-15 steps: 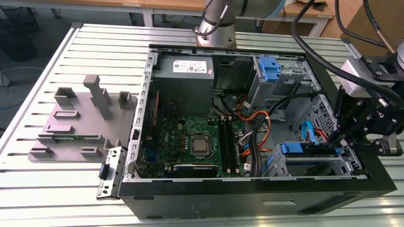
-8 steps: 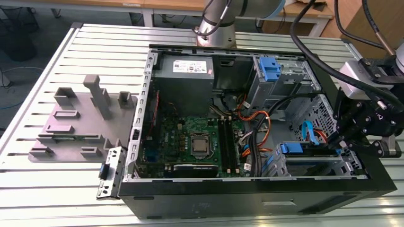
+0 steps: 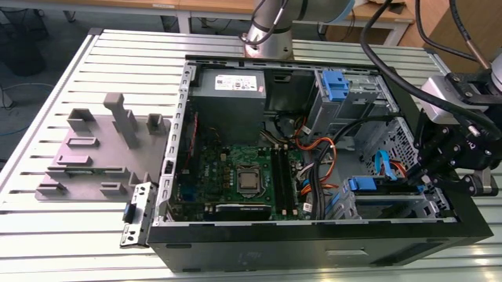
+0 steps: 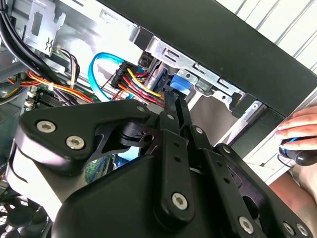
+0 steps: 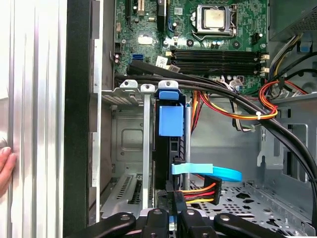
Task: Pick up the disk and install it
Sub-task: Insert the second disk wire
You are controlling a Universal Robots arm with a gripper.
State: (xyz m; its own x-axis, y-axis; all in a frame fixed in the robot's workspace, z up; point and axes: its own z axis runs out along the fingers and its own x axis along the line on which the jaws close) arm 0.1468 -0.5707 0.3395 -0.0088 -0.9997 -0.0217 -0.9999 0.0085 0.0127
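Caught mid-install, with the disk (image 5: 171, 121) on edge inside the drive cage (image 5: 126, 139), seemingly almost seated. Met at its outer end by the gripper (image 4: 172, 99), jaws drawn together. Called, by the look of it, for a straight push clear of the power cables (image 5: 198, 191).

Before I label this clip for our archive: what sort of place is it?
Likely a robotics lab or assembly test bench: an opened desktop computer case lies on a slotted aluminium table, a grey fixture block stands beside it, and the robot's hand works at the drive cage.
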